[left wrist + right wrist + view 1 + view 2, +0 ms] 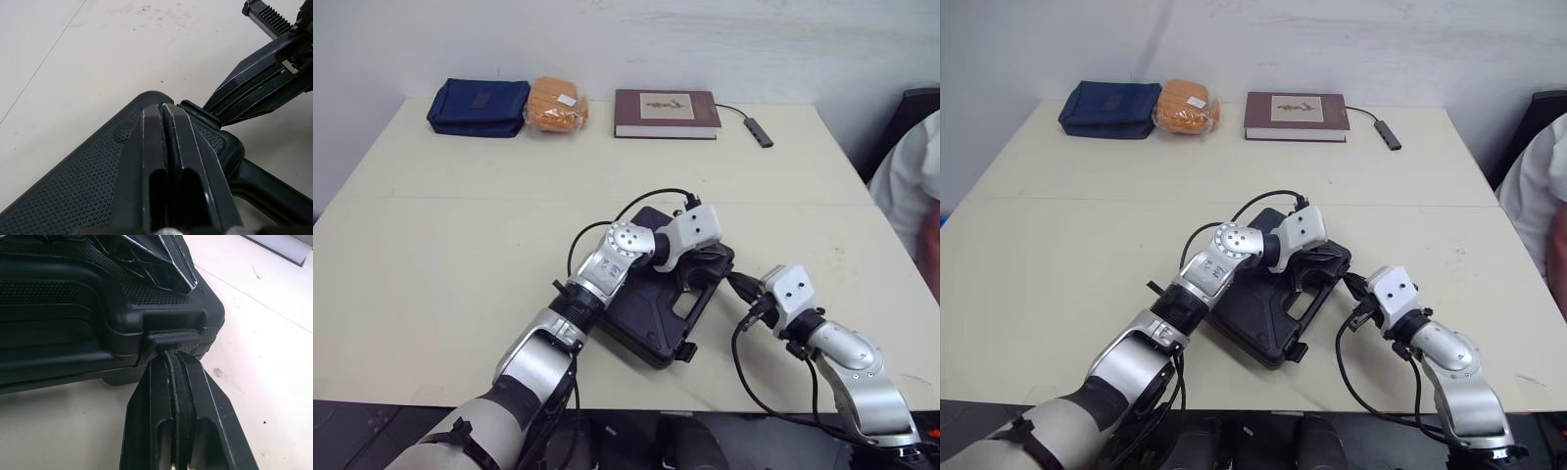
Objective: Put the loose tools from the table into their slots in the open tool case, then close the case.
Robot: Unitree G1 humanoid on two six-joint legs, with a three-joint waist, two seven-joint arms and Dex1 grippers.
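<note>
The black tool case [641,313] lies closed on the cream table [460,245], near its front edge. My left gripper [713,257] is shut, its fingers together and resting on the lid's pebbled top near the right corner [163,110]. My right gripper [736,282] is shut too. In the right wrist view its tips [171,355] touch the underside of a small latch tab [173,338] on the case's [73,298] side wall. The left wrist view shows the right gripper's fingers [254,83] coming in at that same corner.
Along the table's far edge sit a blue pouch [478,107], an orange packet [556,104], a dark red book [666,113] and a small grey adapter on a cable [759,131]. A person in white [915,186] is at the right edge. Another latch [686,351] sticks out of the case's front.
</note>
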